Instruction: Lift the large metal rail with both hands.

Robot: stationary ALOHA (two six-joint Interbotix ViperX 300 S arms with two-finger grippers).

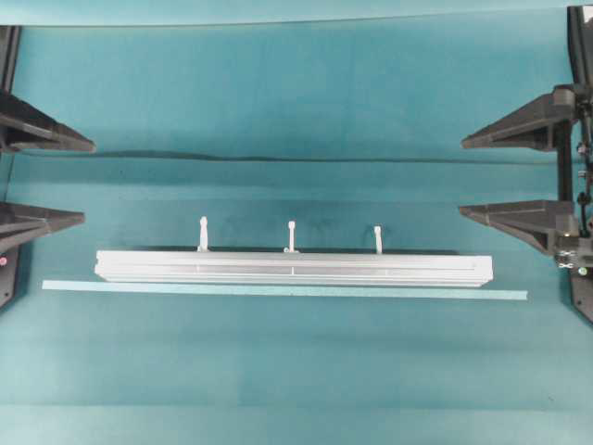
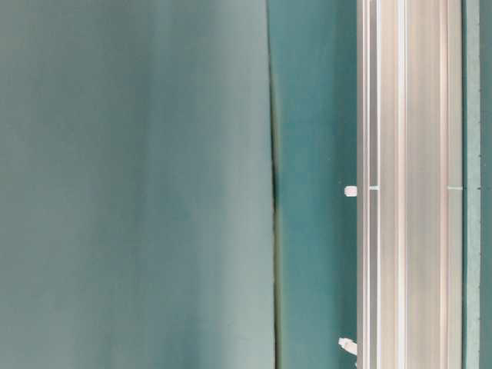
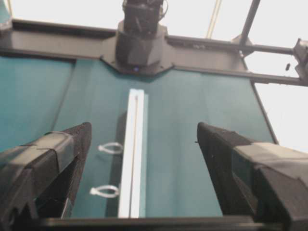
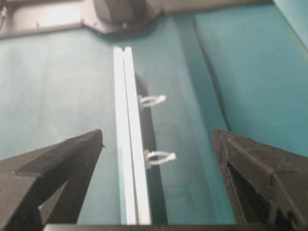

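Silver rail lies flat on my teal table; left gripper and right gripper hang apart, jaws wide, empty.

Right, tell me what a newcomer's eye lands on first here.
The large metal rail lies across the middle of the teal table, three white zip-tie tabs sticking out its far side. A thin pale strip runs along its near side. The left tool and right tool wait open at either edge.
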